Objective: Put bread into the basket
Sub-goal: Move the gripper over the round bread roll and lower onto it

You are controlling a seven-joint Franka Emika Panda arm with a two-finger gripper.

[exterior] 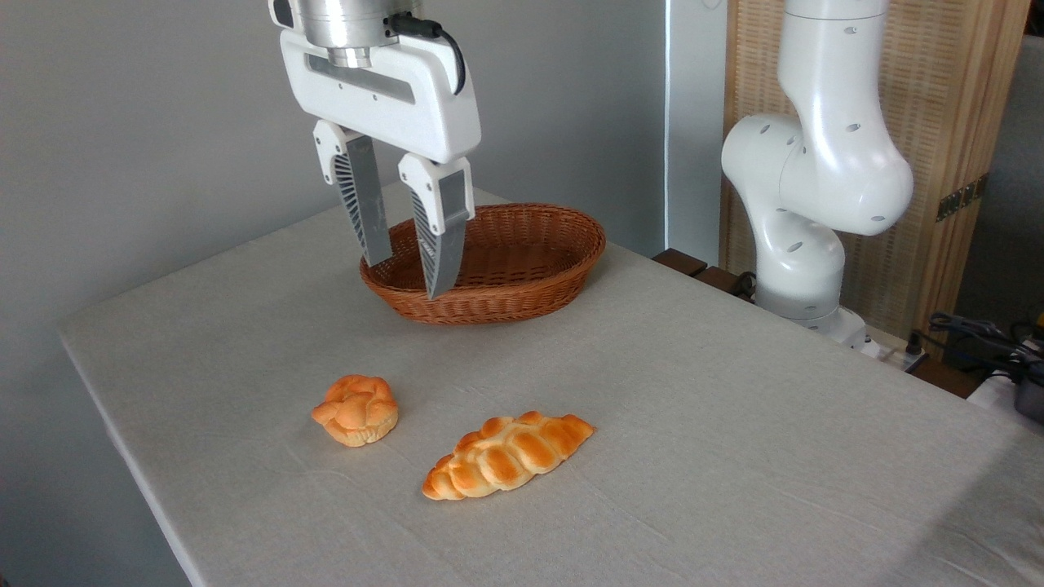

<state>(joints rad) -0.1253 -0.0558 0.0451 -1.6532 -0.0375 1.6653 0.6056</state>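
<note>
surface (734,456): we see a pale cloth-covered top | basket (530,269): wicker oval at the far side, nothing in it | end effector (405,277): hangs in front of the basket's left end, fingers spread, gripping nothing | braided loaf (506,455): near front | bread (356,410): small bun lying just left of the loaf, well apart from the basket

A plain grey wall (147,122) fills nine to twelve o'clock; a wooden slatted screen (962,163) stands at two o'clock.
</note>
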